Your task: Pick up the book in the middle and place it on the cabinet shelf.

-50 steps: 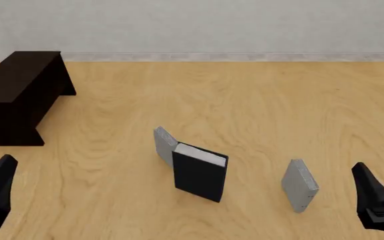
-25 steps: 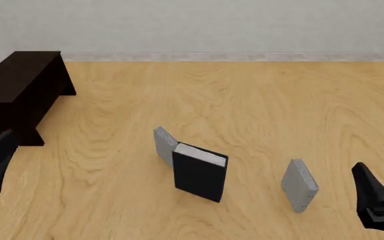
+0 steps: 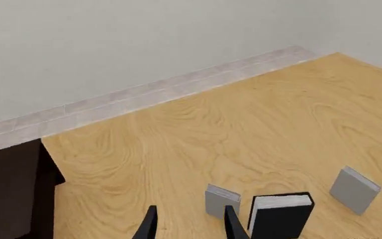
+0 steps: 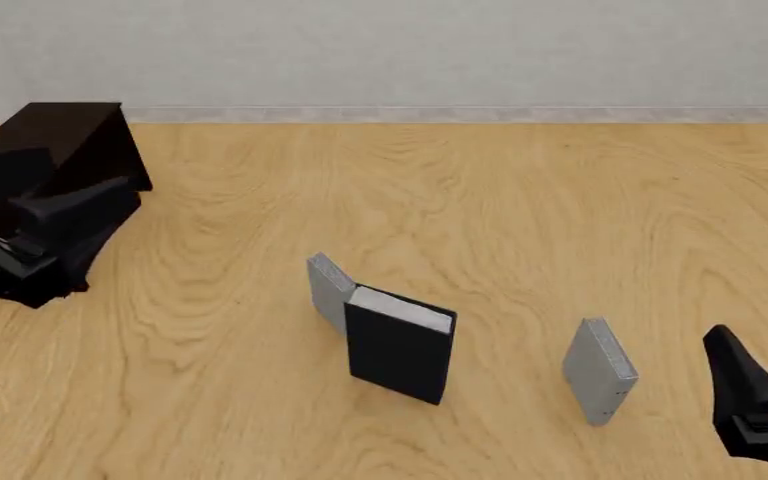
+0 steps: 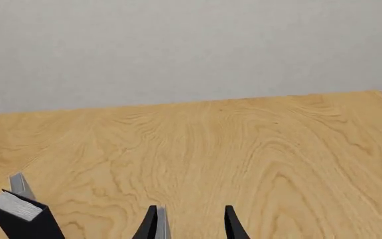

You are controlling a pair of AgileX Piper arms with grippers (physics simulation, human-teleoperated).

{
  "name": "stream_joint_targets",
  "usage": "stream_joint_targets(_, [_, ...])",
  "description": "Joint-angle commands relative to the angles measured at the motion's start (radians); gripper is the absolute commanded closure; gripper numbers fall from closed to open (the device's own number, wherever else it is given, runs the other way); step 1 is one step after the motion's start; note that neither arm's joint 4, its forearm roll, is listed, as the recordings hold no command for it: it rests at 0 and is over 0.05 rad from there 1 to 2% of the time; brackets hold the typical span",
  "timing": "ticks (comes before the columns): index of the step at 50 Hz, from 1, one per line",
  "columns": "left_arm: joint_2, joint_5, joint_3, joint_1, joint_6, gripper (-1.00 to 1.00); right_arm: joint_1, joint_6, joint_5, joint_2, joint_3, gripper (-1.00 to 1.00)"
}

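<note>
Left gripper: raised at the table's 10 o'clock side, in front of the cabinet; the left wrist view shows its fingers spread apart with nothing between them.
Right gripper: low at the 4 o'clock corner; fingers parted and holding nothing.
Book: black hardcover, white page edge up, standing upright near the table's centre, well apart from both grippers.
Grey book behind: just at the black book's 10 o'clock, close or touching; I cannot tell which.
Grey book to the side: standing at its 3 o'clock, apart from it.
Cabinet shelf: dark box at the far 10 o'clock corner.
Step in hand: approach; nothing is grasped yet.
Next move: probably swing the left gripper toward 4 o'clock and down, straddle the book's top edge, avoid bumping the grey neighbour, then close.
</note>
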Motion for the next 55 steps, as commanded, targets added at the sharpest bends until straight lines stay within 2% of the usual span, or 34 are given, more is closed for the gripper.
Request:
stream_joint_targets(1, [0.187,0.039,-0.170,-0.063,0.073,-1.00,0.000,0.005,0.001,0.000,0.000,-1.00])
stream_joint_targets(7, [0.295,0.055,-0.242,-0.072,0.136,-1.00,0.001,0.005,-0.005,0.008,0.000,-1.00])
stream_joint_targets(9, [0.322,0.055,-0.259,-0.074,0.189,-1.00,0.001,0.005,-0.005,0.008,0.000,-1.00])
stream_joint_targets(10, [0.322,0.055,-0.260,-0.074,0.189,-1.00,0.001,0.005,-0.004,0.008,0.000,-1.00])
stream_joint_targets(11, [0.358,0.058,-0.273,-0.071,0.236,-1.00,0.001,0.005,-0.002,0.006,0.000,-1.00])
stream_joint_targets(13, [0.366,0.062,-0.284,-0.071,0.232,-1.00,0.001,0.005,-0.001,0.005,0.000,-1.00])
stream_joint_targets(17, [0.393,0.099,-0.356,-0.090,0.277,-1.00,0.000,0.002,0.006,-0.005,0.000,-1.00])
stream_joint_targets(18, [0.413,0.114,-0.383,-0.083,0.265,-1.00,0.000,0.001,0.010,-0.010,0.000,-1.00])
stream_joint_targets(21, [0.447,0.160,-0.399,-0.146,0.354,-1.00,0.000,0.002,0.010,-0.010,0.000,-1.00])
stream_joint_targets(23, [0.482,0.203,-0.450,-0.146,0.365,-1.00,0.000,0.001,0.009,-0.009,0.000,-1.00])
stream_joint_targets(29, [0.569,0.330,-0.533,-0.190,0.473,-1.00,-0.001,0.002,0.003,-0.002,0.000,-1.00])
stream_joint_targets(31, [0.587,0.360,-0.550,-0.190,0.520,-1.00,-0.001,0.002,-0.003,0.004,0.000,-1.00])
stream_joint_targets(33, [0.583,0.354,-0.550,-0.206,0.601,-1.00,-0.001,0.004,-0.010,0.012,0.000,-1.00])
stream_joint_targets(34, [0.583,0.354,-0.550,-0.206,0.601,-1.00,-0.001,0.004,-0.010,0.012,0.000,-1.00])
stream_joint_targets(36, [0.625,0.400,-0.623,-0.184,0.591,-1.00,-0.001,0.004,-0.019,0.021,0.000,-1.00])
stream_joint_targets(37, [0.639,0.425,-0.637,-0.206,0.630,-1.00,0.000,0.004,-0.018,0.021,0.000,-1.00])
stream_joint_targets(38, [0.647,0.425,-0.646,-0.190,0.659,-1.00,0.000,0.004,-0.019,0.022,0.000,-1.00])
stream_joint_targets(40, [0.673,0.453,-0.704,-0.194,0.648,-1.00,0.000,0.005,-0.022,0.025,0.000,-1.00])
stream_joint_targets(41, [0.680,0.460,-0.721,-0.208,0.665,-1.00,0.000,0.005,-0.017,0.020,0.000,-1.00])
stream_joint_targets(42, [0.653,0.454,-0.677,-0.268,0.722,-1.00,0.000,0.005,-0.013,0.015,0.000,-1.00])
stream_joint_targets(43, [0.644,0.453,-0.651,-0.284,0.751,-1.00,0.000,0.006,-0.010,0.012,0.000,-1.00])
stream_joint_targets(46, [0.706,0.498,-0.726,-0.268,0.725,-1.00,0.001,0.007,0.002,0.004,-0.003,-1.00])
stream_joint_targets(49, [0.733,0.531,-0.759,-0.282,0.720,-1.00,0.001,0.008,0.004,0.005,-0.005,-1.00])
stream_joint_targets(55, [0.793,0.582,-0.808,-0.256,0.769,-1.00,0.001,0.012,0.004,0.008,-0.007,-1.00])
